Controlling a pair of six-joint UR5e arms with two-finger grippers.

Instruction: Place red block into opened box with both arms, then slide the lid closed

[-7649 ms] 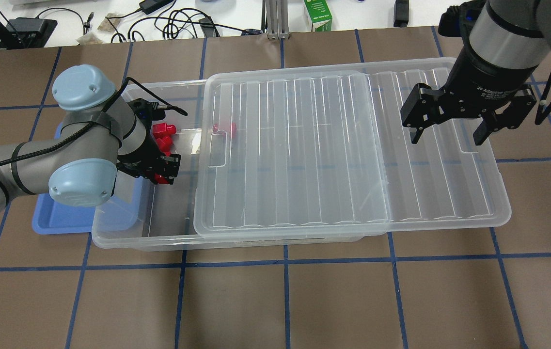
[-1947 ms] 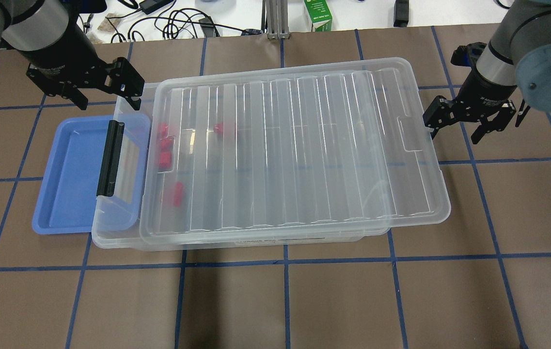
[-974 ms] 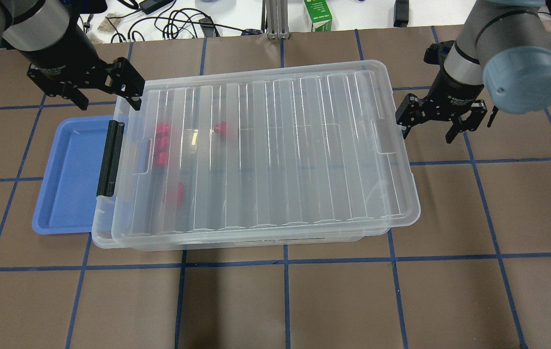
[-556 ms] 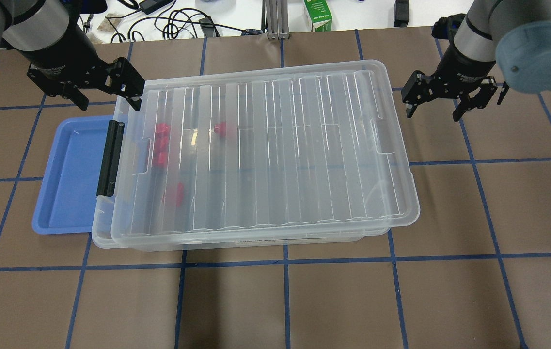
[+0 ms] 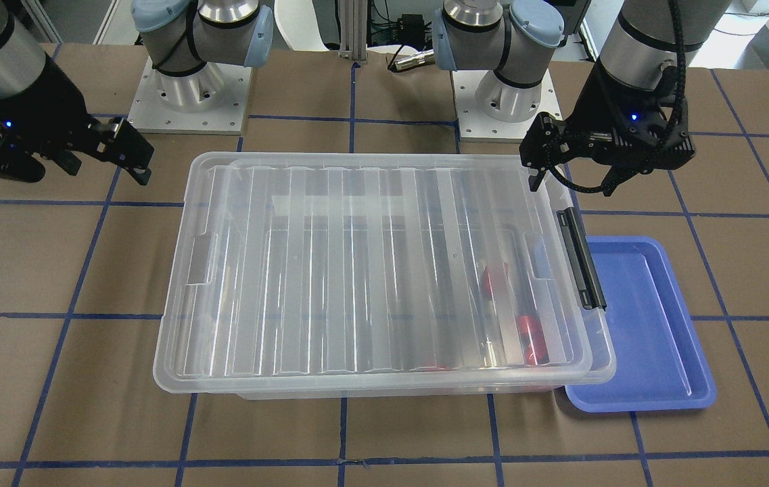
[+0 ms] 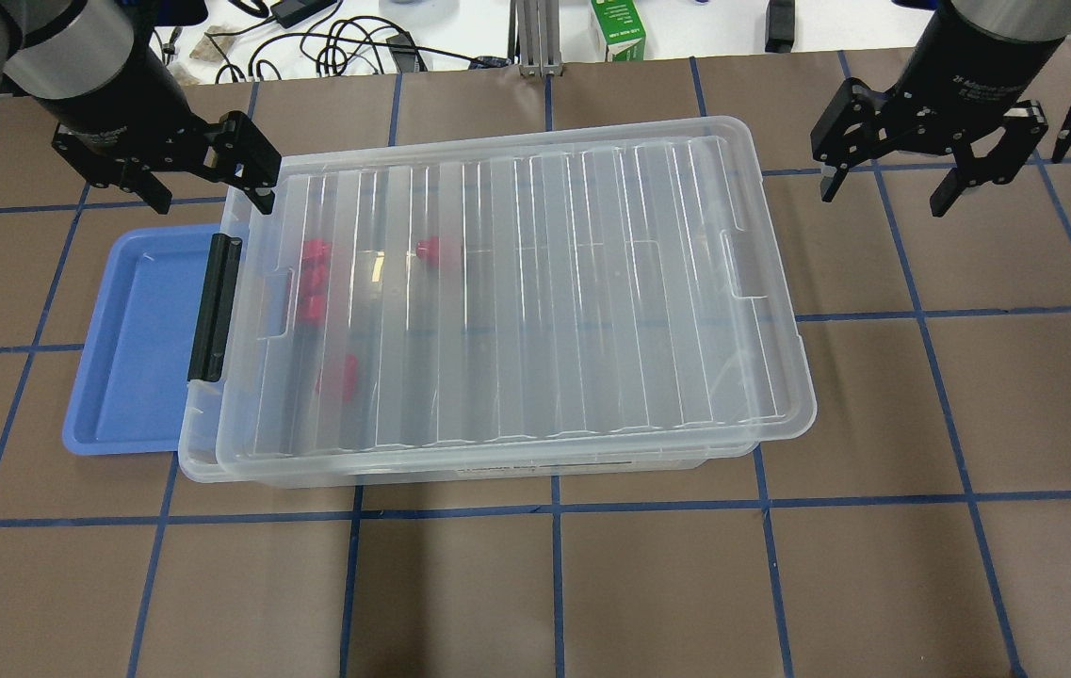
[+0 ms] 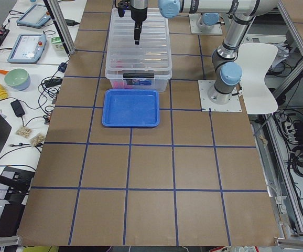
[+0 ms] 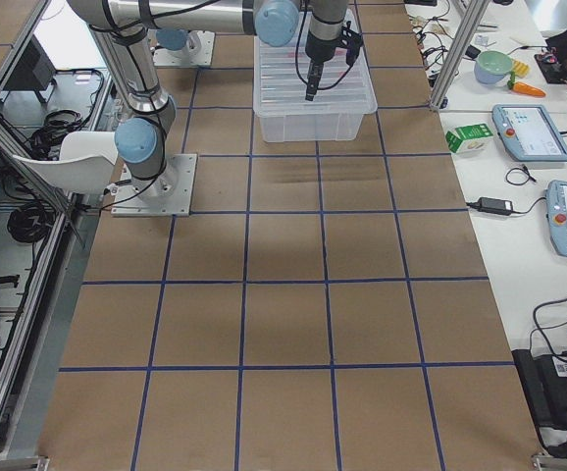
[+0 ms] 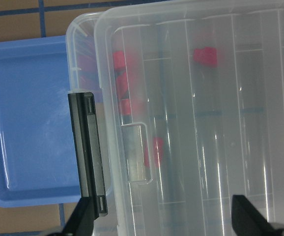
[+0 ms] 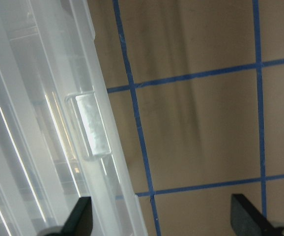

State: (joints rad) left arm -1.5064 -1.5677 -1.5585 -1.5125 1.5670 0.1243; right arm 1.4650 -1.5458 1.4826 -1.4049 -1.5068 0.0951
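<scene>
The clear lid (image 6: pixel 535 282) lies over nearly the whole box (image 6: pixel 199 463), slightly skewed, with only the box's left rim and black latch bar (image 6: pixel 213 306) showing past it. Several red blocks lie inside under the lid, one at the back (image 6: pixel 438 250) and others near the latch end (image 6: pixel 339 375). My left gripper (image 6: pixel 212 193) hangs open and empty above the box's back-left corner. My right gripper (image 6: pixel 882 198) is open and empty, raised to the right of the lid and apart from it. The left wrist view shows the latch bar (image 9: pixel 88 157) and a red block (image 9: pixel 206 55).
A shallow blue tray (image 6: pixel 135 339) lies against the box's latch end, partly under it. Cables and a green carton (image 6: pixel 618 28) sit on the white bench behind the table. Brown paper with blue tape lines covers the table (image 6: pixel 592 584).
The lid has slid left until it covers the box. My left arm withdrew from the box earlier and now holds still. My right gripper has lifted up and away from the lid's right edge.
</scene>
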